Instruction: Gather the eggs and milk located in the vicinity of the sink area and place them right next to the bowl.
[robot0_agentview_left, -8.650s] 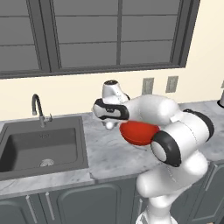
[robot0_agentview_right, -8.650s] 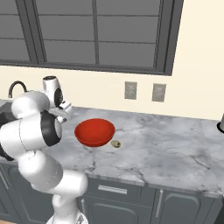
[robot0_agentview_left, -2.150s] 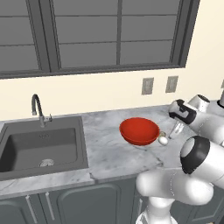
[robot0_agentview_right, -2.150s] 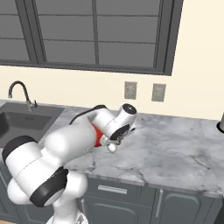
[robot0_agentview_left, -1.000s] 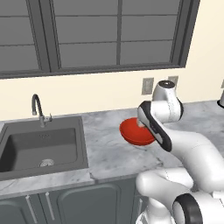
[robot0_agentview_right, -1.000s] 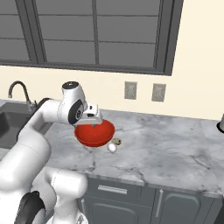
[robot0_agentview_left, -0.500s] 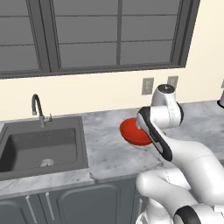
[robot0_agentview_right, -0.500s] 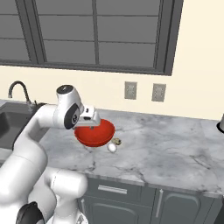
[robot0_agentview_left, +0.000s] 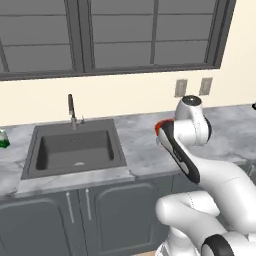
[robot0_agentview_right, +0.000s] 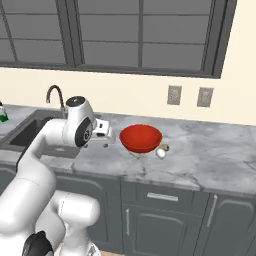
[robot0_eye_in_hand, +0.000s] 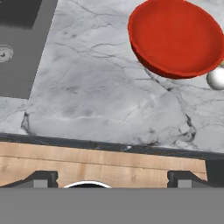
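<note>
The red bowl stands on the marble counter, and a white egg lies against its right side. In the hand view the bowl is at the top right with the egg beside it. My gripper hovers open and empty just left of the bowl, over the counter's front part. The milk, white above green, stands far left of the dark sink; the right base view shows the milk at its left edge. My arm hides most of the bowl in the left base view.
A thin curved faucet rises behind the sink. Two wall outlets sit above the counter. A small dull object lies just behind the egg. Bare marble stretches between sink and bowl. Grey cabinets run below the counter edge.
Both base views have shifted, so sink and bowl sit further right in the picture and the milk has come into view. The base has carried the arm left off the bowl. The gripper stays open.
</note>
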